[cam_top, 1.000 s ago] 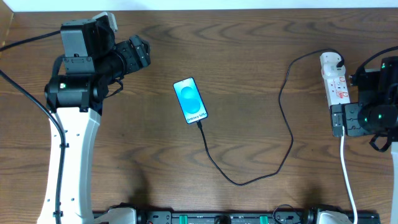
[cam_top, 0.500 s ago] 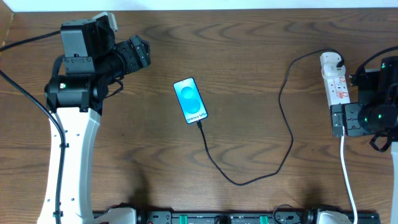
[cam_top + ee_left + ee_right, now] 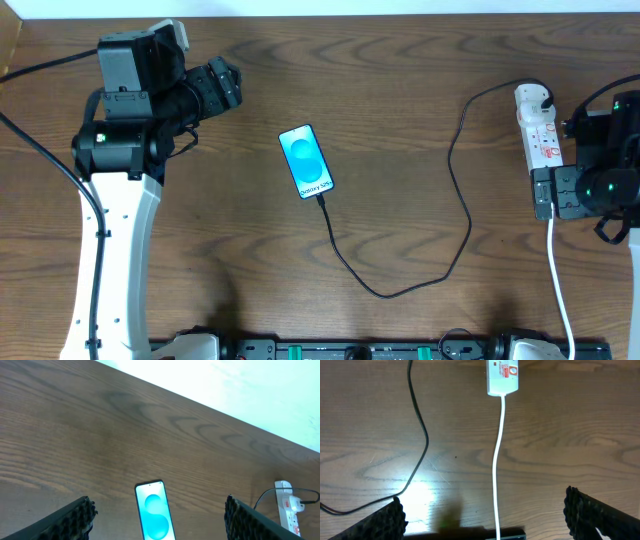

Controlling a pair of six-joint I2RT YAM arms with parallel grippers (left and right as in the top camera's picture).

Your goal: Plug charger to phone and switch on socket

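The phone (image 3: 306,161) lies screen-up, lit blue-teal, mid-table; it also shows in the left wrist view (image 3: 154,516). The black charger cable (image 3: 455,210) joins the phone's near end, loops right and runs up to a white plug (image 3: 532,97) at the far end of the white socket strip (image 3: 541,140). My left gripper (image 3: 160,522) is open and empty, held high left of the phone. My right gripper (image 3: 485,515) is open and empty, above the strip's near end (image 3: 503,377) and its white cord.
The strip's white cord (image 3: 560,290) runs down to the table's front edge; it also shows in the right wrist view (image 3: 497,460). The black cable passes on the left in that view (image 3: 420,425). A dark rail (image 3: 360,350) lines the front edge.
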